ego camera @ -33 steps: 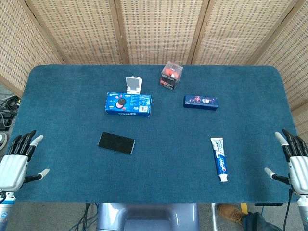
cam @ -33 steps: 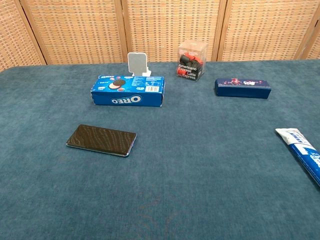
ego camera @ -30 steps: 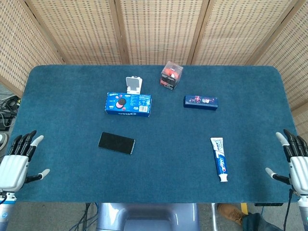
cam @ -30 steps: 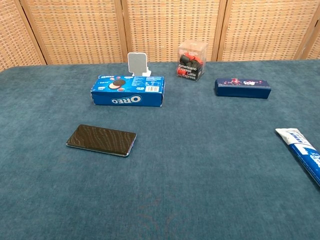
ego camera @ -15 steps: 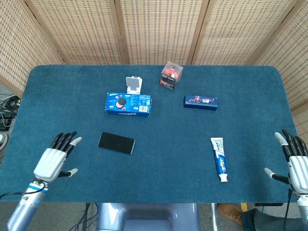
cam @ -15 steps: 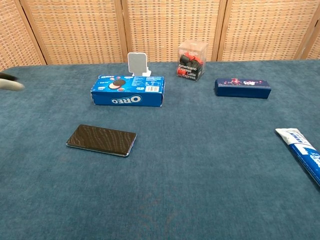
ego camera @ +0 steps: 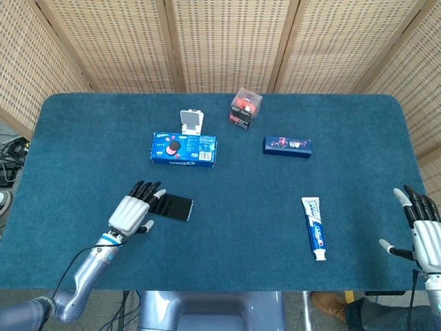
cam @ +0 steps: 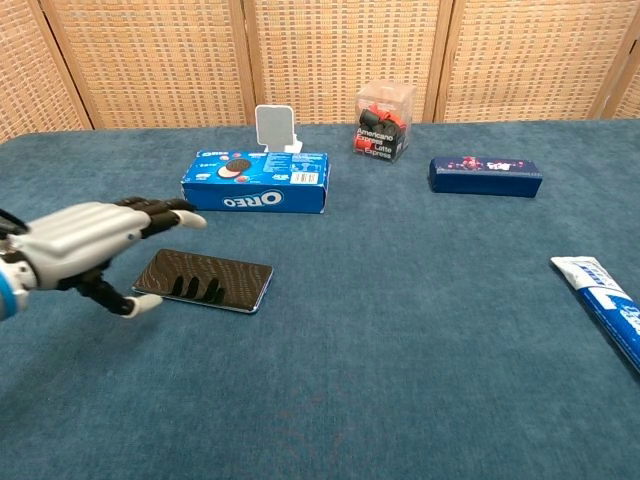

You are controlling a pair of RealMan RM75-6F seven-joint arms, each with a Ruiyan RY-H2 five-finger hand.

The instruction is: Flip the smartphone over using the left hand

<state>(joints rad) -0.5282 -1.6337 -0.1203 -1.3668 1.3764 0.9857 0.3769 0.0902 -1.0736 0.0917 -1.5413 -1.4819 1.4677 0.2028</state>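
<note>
The smartphone [ego camera: 173, 206] [cam: 222, 280] lies flat on the blue table with its dark glass side up. My left hand [ego camera: 133, 210] [cam: 85, 243] hovers over the phone's left end, fingers spread and empty; its reflection shows in the glass. Whether it touches the phone is unclear. My right hand [ego camera: 426, 235] stays at the table's right edge with fingers apart, holding nothing; the chest view does not show it.
Behind the phone lies an Oreo box [ego camera: 184, 149] [cam: 257, 182] with a white stand [ego camera: 192, 122] beyond it. A clear cube of red items [ego camera: 245, 107], a dark blue box [ego camera: 286, 146] and a toothpaste tube [ego camera: 315, 227] sit to the right.
My left hand has swept from the table's left edge rightward to the phone's left end. The right hand and all objects have stayed put.
</note>
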